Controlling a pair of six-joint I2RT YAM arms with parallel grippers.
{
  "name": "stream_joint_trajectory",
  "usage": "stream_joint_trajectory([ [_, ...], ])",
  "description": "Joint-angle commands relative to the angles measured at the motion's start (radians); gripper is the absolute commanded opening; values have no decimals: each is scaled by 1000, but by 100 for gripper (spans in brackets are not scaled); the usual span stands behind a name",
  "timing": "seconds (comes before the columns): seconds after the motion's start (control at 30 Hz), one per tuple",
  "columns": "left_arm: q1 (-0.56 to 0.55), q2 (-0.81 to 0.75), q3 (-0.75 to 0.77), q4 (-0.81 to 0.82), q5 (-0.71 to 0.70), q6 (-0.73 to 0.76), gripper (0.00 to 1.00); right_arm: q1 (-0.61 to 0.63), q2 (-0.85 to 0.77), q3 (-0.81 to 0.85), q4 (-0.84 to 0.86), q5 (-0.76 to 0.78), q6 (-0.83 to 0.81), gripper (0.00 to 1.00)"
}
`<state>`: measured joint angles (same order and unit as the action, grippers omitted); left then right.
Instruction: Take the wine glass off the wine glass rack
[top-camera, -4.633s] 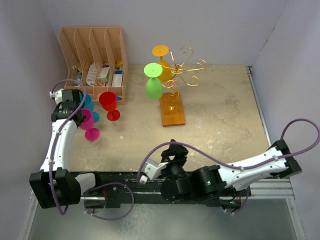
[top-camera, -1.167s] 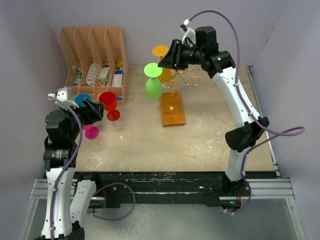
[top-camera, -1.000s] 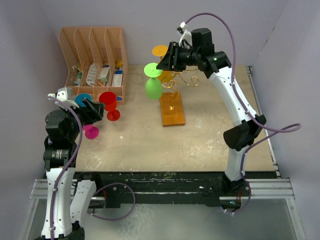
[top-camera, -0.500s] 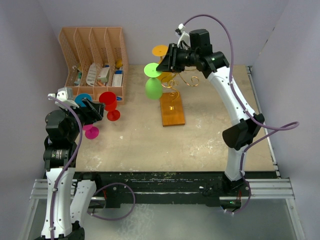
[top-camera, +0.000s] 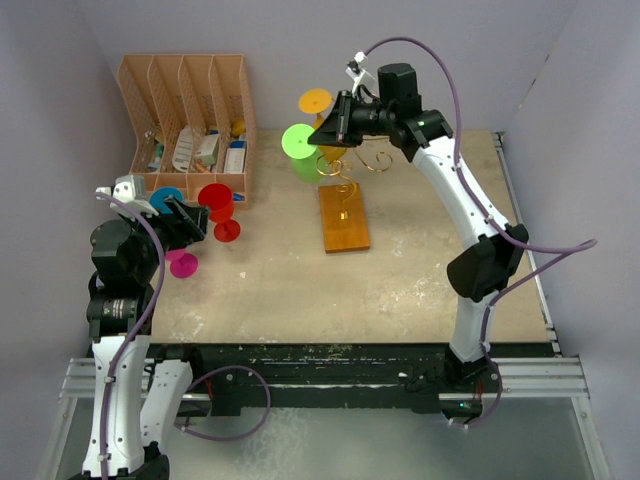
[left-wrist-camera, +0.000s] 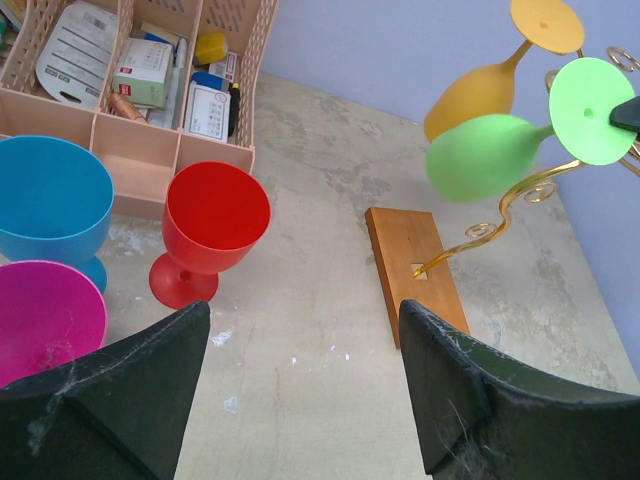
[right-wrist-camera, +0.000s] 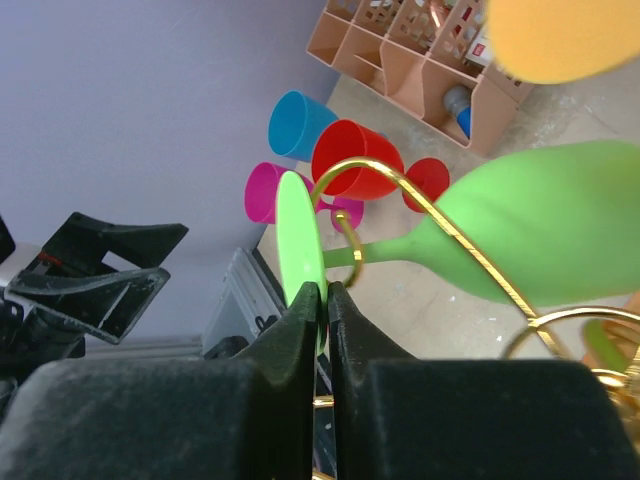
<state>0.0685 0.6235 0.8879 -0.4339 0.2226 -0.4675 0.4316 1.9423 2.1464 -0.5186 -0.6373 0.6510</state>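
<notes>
The beige table (top-camera: 420, 270) stands between lilac walls. Nearest, left of the wine glass rack (top-camera: 344, 220), the left gripper (left-wrist-camera: 300, 315) gapes wide and holds nothing. Above the rack's base, the right gripper (right-wrist-camera: 322, 295) is pinched on the foot rim of the green wine glass (left-wrist-camera: 475, 157), whose stem threads a gold scroll. That thin hold may slip, or the snagged stem may tip the rack and shake off the orange glass (top-camera: 316, 101) behind. Since half a second ago the green foot has drifted slightly left of the rack.
</notes>
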Motion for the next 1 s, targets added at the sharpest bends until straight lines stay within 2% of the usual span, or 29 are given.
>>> stream_joint_trajectory([
  [0.0, -6, -2, 2, 46, 4, 12, 79, 5, -89, -13, 70, -23, 3, 4],
  [0.27, -5, -1, 2, 44, 1, 11, 80, 1, -126, -13, 68, 18, -3, 0],
  [0.7, -9, 3, 3, 39, -4, 10, 80, -7, -116, -91, 239, -84, 114, 0],
  [0.97, -10, 5, 3, 38, -4, 9, 80, -7, -70, -52, 261, -87, 132, 0],
])
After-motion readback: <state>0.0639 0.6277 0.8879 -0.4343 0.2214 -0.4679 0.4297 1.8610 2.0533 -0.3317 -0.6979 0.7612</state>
